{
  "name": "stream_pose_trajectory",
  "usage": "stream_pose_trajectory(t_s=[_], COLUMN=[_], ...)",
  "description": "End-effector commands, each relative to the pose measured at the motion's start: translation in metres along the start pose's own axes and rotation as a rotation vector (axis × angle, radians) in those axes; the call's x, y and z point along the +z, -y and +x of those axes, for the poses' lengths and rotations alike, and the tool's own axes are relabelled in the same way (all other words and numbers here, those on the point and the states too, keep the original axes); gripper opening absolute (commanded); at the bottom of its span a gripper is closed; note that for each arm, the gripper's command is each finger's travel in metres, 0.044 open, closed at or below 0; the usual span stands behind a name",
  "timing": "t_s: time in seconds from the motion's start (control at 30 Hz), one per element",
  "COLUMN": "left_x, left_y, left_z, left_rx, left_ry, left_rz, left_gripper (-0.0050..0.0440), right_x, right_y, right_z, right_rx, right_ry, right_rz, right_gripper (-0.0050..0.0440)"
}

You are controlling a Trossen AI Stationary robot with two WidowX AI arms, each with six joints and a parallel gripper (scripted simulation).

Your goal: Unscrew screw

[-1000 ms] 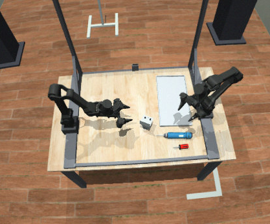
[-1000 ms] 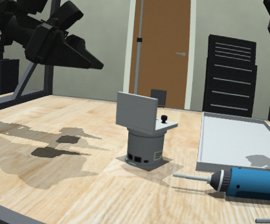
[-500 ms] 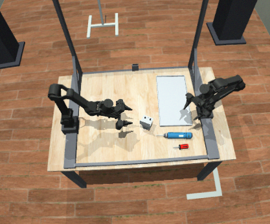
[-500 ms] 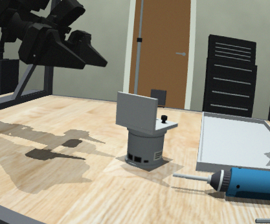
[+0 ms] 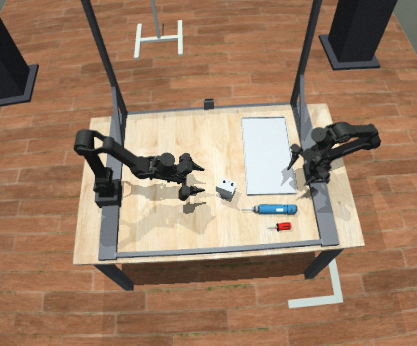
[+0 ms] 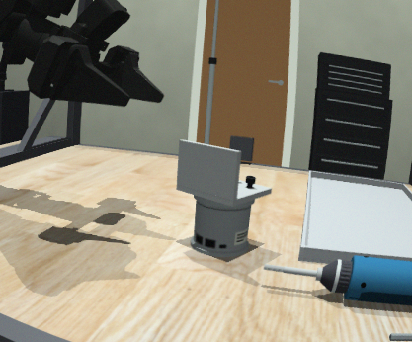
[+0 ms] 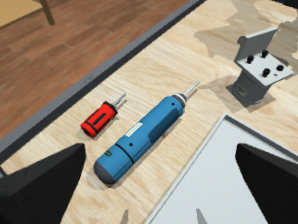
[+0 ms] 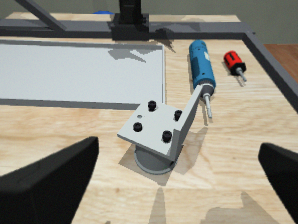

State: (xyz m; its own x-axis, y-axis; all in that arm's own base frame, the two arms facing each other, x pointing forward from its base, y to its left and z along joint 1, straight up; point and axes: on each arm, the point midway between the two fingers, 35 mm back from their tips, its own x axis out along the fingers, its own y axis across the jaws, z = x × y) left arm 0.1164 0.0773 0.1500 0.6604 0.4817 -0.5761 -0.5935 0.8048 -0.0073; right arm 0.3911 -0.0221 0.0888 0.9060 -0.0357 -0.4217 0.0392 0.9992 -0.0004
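The joint module (image 5: 228,198) (image 6: 221,222) (image 7: 248,92) (image 8: 154,159) stands upright on the table (image 5: 163,225) (image 6: 141,306) (image 7: 145,65), between your two arms, with the bracket (image 5: 223,188) (image 6: 207,170) (image 7: 271,70) (image 8: 155,122) seated on top. You can see four black screw heads on its plate, but I can't tell for certain which one is fully down; settle that before you commit. Just beside the module lies the electric screwdriver (image 5: 275,209) (image 6: 393,282) (image 7: 145,137) (image 8: 201,62), its bit towards it, with the red screwdriver (image 5: 284,226) (image 7: 98,120) (image 8: 233,61) further out. Your right gripper (image 5: 203,180) (image 6: 144,100) (image 8: 177,146) faces the module, fingers wide and holding nothing; your left gripper (image 5: 298,175) (image 7: 161,150), by the tray (image 5: 268,155) (image 6: 364,213) (image 7: 225,170) (image 8: 100,75), is likewise spread and unladen. You look to be at the approach, with neither tool nor module gripped. Next, I'd take the blue barrel squarely with the left and steady the loose-standing module with the right, so pressing and turning neither tips nor spins it.
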Motion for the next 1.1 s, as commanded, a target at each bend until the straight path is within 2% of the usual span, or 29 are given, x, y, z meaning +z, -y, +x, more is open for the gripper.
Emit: stream_pose_trajectory(t_s=[0.0,0.13,0.6,0.67,0.8,0.97,1.07], left_x=[-0.002,-0.002,-0.002,-0.003,-0.005,-0.005,-0.003], left_y=[0.006,0.011,0.011,0.012,0.012,0.012,0.013], left_z=[-0.001,-0.001,-0.001,-0.001,0.003,0.012,0.012], left_rx=[-0.017,-0.050,-0.050,-0.047,-0.028,0.047,0.061], left_ry=[0.003,0.003,0.003,-0.003,-0.014,-0.043,-0.044], left_rz=[0.020,0.044,0.044,0.044,0.015,-0.055,-0.094], left_gripper=[0.0440,0.0440,0.0440,0.0392,0.0305,0.0305,0.0305], right_x=[0.009,0.009,0.009,0.004,-0.006,-0.021,-0.021], right_y=[0.001,0.001,0.001,0.000,-0.005,-0.020,-0.023], right_z=[-0.001,-0.001,-0.001,0.000,0.005,0.025,0.028], right_rx=[-0.003,-0.003,-0.003,-0.008,-0.046,-0.163,-0.184], right_ry=[0.023,0.023,0.023,0.013,0.016,0.055,0.071], right_rz=[0.001,0.001,0.001,0.006,0.020,0.065,0.076], right_gripper=[0.0440,0.0440,0.0440,0.0392,0.0385,0.0385,0.0385])
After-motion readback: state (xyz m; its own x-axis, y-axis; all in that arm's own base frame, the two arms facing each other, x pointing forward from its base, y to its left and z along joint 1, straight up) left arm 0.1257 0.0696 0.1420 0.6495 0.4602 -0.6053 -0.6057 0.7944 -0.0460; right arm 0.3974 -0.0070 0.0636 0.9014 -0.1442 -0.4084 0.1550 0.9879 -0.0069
